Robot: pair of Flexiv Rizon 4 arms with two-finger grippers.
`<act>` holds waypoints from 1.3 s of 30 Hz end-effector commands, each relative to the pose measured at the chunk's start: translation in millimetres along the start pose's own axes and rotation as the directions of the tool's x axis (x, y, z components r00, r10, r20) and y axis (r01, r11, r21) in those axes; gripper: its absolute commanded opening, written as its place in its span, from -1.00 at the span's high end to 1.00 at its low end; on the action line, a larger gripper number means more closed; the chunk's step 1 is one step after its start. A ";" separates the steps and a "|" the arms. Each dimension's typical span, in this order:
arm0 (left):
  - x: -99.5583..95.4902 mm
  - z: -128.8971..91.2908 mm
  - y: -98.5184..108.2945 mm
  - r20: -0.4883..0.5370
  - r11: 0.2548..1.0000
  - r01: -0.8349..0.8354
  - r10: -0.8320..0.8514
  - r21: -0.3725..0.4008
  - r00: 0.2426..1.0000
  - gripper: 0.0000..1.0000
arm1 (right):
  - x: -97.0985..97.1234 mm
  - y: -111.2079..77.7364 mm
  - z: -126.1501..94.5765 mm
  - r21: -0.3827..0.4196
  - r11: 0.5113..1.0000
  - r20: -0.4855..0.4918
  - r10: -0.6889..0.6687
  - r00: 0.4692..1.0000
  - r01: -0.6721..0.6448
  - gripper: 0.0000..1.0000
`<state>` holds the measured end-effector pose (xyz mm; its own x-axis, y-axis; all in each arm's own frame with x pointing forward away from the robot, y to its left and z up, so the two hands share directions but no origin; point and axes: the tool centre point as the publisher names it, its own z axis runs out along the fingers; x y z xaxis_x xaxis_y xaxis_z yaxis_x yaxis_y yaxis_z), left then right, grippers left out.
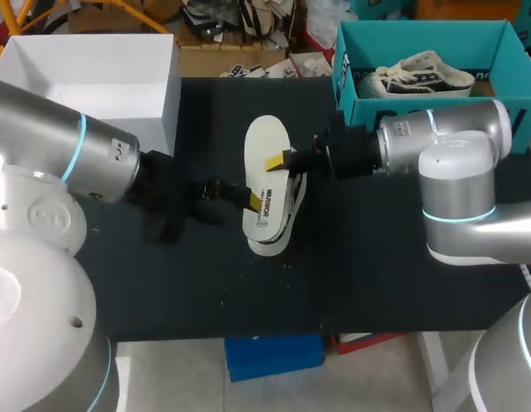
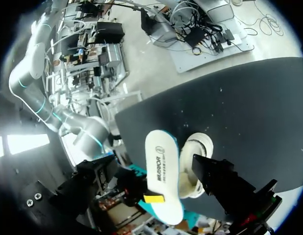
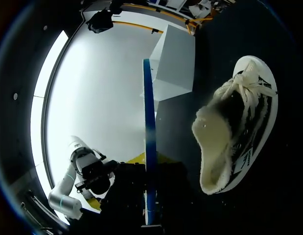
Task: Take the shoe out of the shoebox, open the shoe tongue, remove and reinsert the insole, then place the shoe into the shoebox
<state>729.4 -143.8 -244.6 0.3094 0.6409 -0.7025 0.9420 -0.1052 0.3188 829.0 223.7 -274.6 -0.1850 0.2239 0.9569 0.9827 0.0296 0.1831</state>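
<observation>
The white insole [image 1: 267, 163] hangs above the middle of the black table. My right gripper [image 1: 278, 160] is shut on its edge from the right. In the right wrist view the insole [image 3: 149, 137] shows edge-on as a thin blue line running out from between the right gripper [image 3: 150, 218]. The white sneaker [image 1: 280, 230] stands on its sole under the insole, its opening [image 3: 210, 147] facing up. My left gripper [image 1: 248, 198] stands open at the insole's left side. In the left wrist view its black fingers [image 2: 222, 178] are spread wide around the insole [image 2: 162, 171].
A teal shoebox [image 1: 419, 34] stands at the back right with a second sneaker [image 1: 415, 77] inside. A white open box [image 1: 93, 77] sits at the back left. The table's front edge [image 1: 248, 336] runs below the shoe.
</observation>
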 end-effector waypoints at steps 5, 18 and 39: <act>-9.5 20.4 3.0 -0.529 0.996 0.051 -0.001 0.079 0.849 -1.00 | -0.1 0.0 0.9 0.000 1.000 0.001 0.000 1.000 0.000 1.00; -17.7 32.8 24.1 -0.715 0.995 0.099 -0.060 0.012 0.696 -1.00 | -0.1 0.0 0.9 0.000 1.000 0.001 0.000 1.000 0.000 1.00; -22.3 27.7 33.4 -0.717 0.996 0.094 -0.063 0.004 0.694 -1.00 | -0.1 0.0 0.9 0.000 1.000 0.001 0.000 1.000 0.000 1.00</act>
<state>758.8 -179.3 -236.6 0.1025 0.9721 -0.2108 0.9685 -0.0492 0.2441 829.1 223.7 -274.6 -0.1849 0.2242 0.9568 0.9827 0.0299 0.1829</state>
